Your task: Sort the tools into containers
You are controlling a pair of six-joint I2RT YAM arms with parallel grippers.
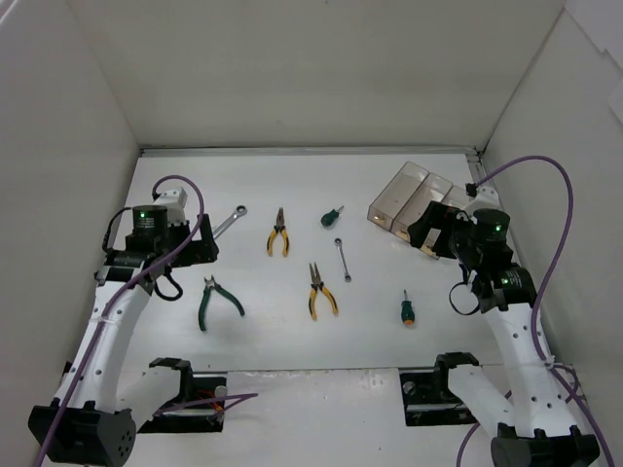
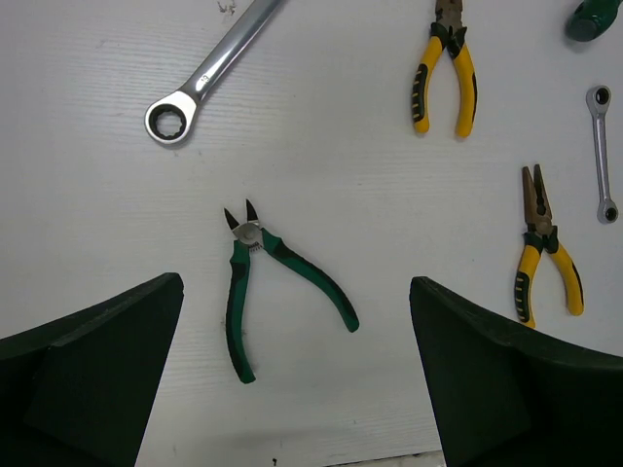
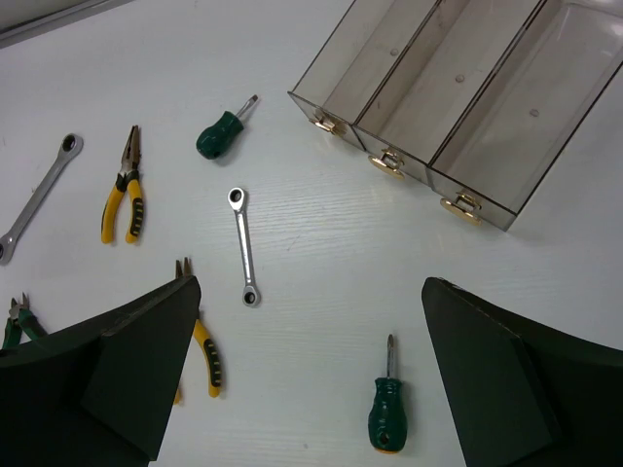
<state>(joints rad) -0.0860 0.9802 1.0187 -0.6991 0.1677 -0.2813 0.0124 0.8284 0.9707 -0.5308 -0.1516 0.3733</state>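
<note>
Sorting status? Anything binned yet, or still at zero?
Done: nothing; all three containers look empty. In hand: nothing; left end effector and right end effector are both open. Left: all seven tools lie on the table: green-handled pliers, two yellow-handled pliers, two wrenches, two screwdrivers.

Tools (image 1: 322, 289) lying flat, well apart, bare table (image 1: 273, 336) between them, open-topped bins (image 1: 404, 195) far right, walls (image 1: 292, 68) enclosing three sides

Your bins (image 1: 394, 195) sit far right on the table (image 1: 292, 175), and leftward lie a far row of left wrench (image 1: 229, 223), far pliers (image 1: 278, 233) and far screwdriver (image 1: 332, 216), a near row of cutters (image 1: 216, 300), near pliers (image 1: 320, 290) and near screwdriver (image 1: 407, 309), and the middle wrench (image 1: 343, 260) between the rows.
</note>
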